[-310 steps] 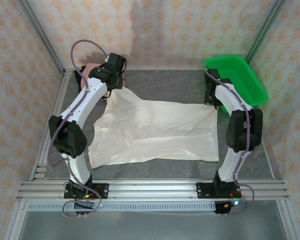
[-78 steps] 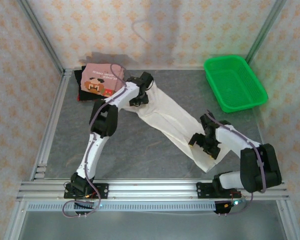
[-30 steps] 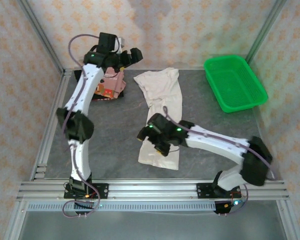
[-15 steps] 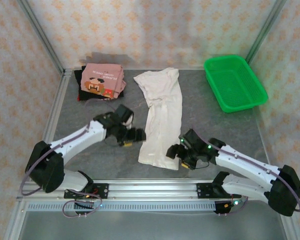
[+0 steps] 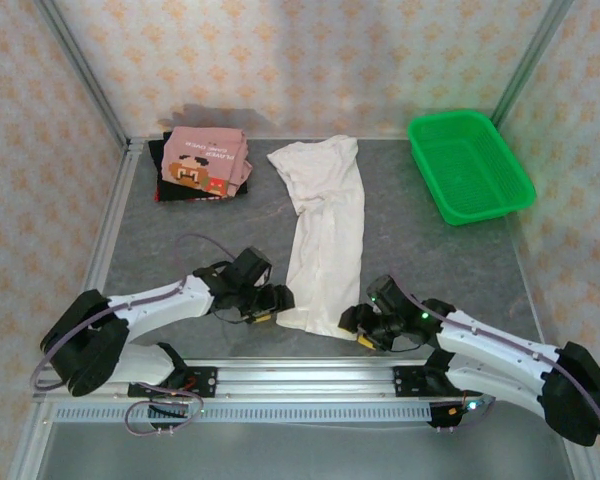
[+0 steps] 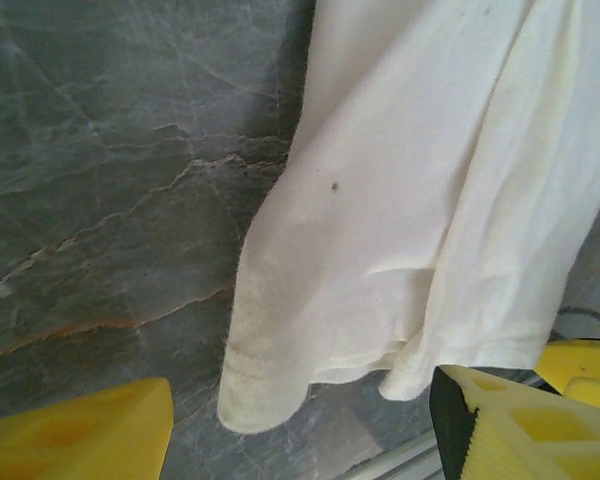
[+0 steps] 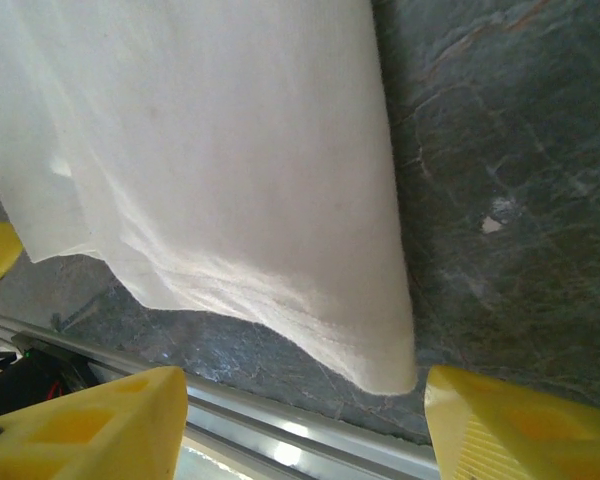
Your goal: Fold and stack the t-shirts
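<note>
Off-white t-shirt (image 5: 325,235): the step is judged to be taking its near hem for the crosswise fold. Left claw (image 5: 270,300) and right claw (image 5: 358,325) sit spread astride the two hem corners, pinching nothing. Next they must close through all layers together. The shirt lies mid-tabletop (image 5: 180,250) as a narrow, lengthwise-folded strip, its hem rumpled and faintly soiled at the left claw's corner.
</note>
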{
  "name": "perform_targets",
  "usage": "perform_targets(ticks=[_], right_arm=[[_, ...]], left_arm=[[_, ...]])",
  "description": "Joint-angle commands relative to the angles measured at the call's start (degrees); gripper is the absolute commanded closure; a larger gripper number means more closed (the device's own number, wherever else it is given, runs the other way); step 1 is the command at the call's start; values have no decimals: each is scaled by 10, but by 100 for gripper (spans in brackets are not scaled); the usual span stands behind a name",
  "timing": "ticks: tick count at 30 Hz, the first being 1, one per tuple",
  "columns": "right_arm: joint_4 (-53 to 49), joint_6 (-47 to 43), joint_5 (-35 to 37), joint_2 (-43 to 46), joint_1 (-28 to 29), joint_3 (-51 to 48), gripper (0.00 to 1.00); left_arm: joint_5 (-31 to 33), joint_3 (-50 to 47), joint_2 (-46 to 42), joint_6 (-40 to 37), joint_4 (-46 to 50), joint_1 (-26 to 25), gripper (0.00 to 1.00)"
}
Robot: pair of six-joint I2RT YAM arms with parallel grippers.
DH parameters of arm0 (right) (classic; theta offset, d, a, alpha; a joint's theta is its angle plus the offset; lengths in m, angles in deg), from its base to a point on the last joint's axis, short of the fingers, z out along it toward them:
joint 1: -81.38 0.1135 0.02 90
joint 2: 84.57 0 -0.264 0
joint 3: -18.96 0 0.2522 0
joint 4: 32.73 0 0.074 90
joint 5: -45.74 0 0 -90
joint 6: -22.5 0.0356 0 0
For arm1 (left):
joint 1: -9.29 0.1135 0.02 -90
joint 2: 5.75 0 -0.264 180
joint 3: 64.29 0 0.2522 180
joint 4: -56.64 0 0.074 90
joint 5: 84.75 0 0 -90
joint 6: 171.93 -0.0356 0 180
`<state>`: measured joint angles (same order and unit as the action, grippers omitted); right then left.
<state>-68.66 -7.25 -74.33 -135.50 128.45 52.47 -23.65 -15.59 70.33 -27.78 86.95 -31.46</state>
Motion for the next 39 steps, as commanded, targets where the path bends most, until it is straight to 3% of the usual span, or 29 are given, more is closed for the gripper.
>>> perform_targets(ticks=[1,17,22,25,27,30,39], right_arm=[[37,11,2,-3,-1,-9,38],[43,29,38,-54,-1,-6,57],[2,23,58,-86,-1,12,68],[-11,26,73,-90,-1,19,82],[-23,26,81,-84,0,27,92],[-58,18,88,-58,-1,45,97],[-116,-10,25,-47,5,85,100]], left_arm=[[12,-7,22,20,-44,-9,32],[16,59,149,20,-95,-41,56],[17,79,186,32,-111,-66,68],[16,73,194,47,-131,-75,80],[20,72,189,52,-125,-81,90],[45,77,152,51,-77,-102,98],[128,-15,-5,145,2,-179,100]])
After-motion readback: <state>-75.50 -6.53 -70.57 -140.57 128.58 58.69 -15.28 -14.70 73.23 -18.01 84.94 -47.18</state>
